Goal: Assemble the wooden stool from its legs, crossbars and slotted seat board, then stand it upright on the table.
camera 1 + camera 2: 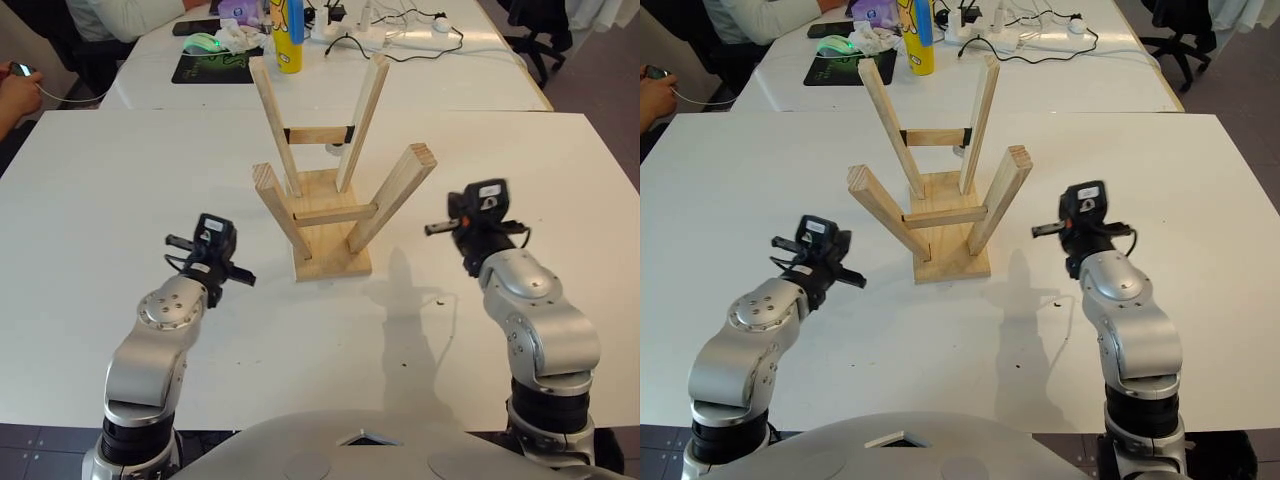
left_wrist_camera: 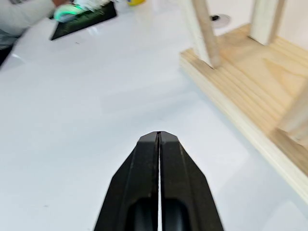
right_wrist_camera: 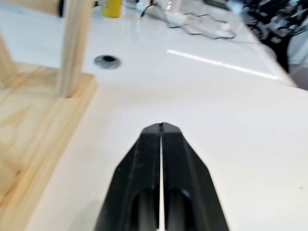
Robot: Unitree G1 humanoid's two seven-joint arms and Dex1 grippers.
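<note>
The wooden stool (image 1: pixel 335 190) rests upside down mid-table, its seat board (image 1: pixel 333 258) flat on the white surface. Its legs (image 1: pixel 404 196) splay upward, joined by a rear crossbar (image 1: pixel 318 135) and a front crossbar (image 1: pixel 336 213). My left gripper (image 1: pixel 213 248) hovers left of the seat board, shut and empty; the left wrist view has its fingers (image 2: pixel 144 163) pressed together near the board's edge (image 2: pixel 240 96). To the right of the stool my right gripper (image 1: pixel 478 222) is also shut on nothing, fingers (image 3: pixel 178 159) closed beside a leg (image 3: pixel 74 45).
A second table behind carries a yellow bottle (image 1: pixel 288 35), a green mouse (image 1: pixel 203 42) on a dark pad, and cables with a power strip (image 1: pixel 385 35). A person's hand (image 1: pixel 15 90) is at the far left. A cable hole (image 3: pixel 108 60) lies beside the stool.
</note>
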